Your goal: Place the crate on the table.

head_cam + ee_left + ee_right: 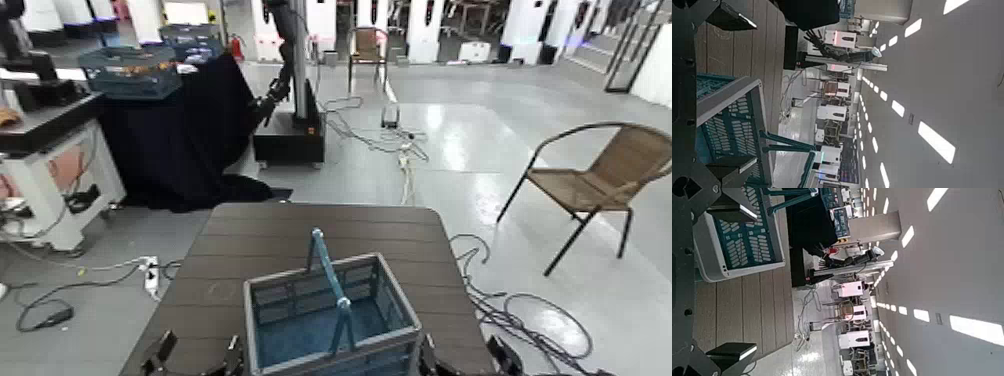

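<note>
crate (pixel 330 318) on table (pixel 250 250), near edge, handle (pixel 330 275) upright | left gripper (pixel 195 358) just beside crate's left side, jaws spread, holding nothing | right gripper (pixel 462 362) just beside right side, jaws spread, empty | left wrist: crate wall (pixel 731 125) between fingers | right wrist: crate (pixel 738 239) near one finger

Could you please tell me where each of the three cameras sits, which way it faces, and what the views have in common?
Head view: on the robot's head, looking forward and down at the crate on the table; both end effectors peek in beside the crate, left end effector, right end effector.
Left wrist view: on the left wrist, looking past its dark fingers at the crate's slotted wall.
Right wrist view: on the right wrist, looking past its fingers at the crate's other side.
Shared: all three show crate and slatted table.
</note>
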Action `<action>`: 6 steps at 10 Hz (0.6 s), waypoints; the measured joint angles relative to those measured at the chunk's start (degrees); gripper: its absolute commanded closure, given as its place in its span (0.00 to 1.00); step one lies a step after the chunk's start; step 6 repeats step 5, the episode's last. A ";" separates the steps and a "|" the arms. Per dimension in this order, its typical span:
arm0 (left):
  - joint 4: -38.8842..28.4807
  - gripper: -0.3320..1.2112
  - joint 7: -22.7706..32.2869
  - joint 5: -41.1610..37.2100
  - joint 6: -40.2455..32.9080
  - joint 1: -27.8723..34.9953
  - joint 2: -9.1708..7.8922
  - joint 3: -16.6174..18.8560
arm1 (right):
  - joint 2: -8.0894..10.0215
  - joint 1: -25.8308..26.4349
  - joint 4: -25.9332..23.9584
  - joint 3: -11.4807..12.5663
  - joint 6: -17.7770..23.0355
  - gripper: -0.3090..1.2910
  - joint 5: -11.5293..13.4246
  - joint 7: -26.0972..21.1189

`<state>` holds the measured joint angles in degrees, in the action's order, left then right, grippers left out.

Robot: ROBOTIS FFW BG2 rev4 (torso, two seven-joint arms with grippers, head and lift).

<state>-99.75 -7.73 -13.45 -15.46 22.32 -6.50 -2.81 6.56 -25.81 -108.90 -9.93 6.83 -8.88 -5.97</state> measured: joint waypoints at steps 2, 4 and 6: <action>0.00 0.28 0.07 0.00 0.14 0.00 0.00 0.00 | -0.13 -0.11 0.00 0.01 0.03 0.28 0.00 0.00; 0.00 0.28 0.09 -0.07 0.24 0.00 0.00 0.00 | -0.21 -0.20 -0.07 0.01 0.03 0.28 0.07 -0.09; 0.00 0.28 0.14 -0.10 0.28 0.00 0.00 0.00 | -0.27 -0.25 -0.08 0.04 0.03 0.28 0.09 -0.09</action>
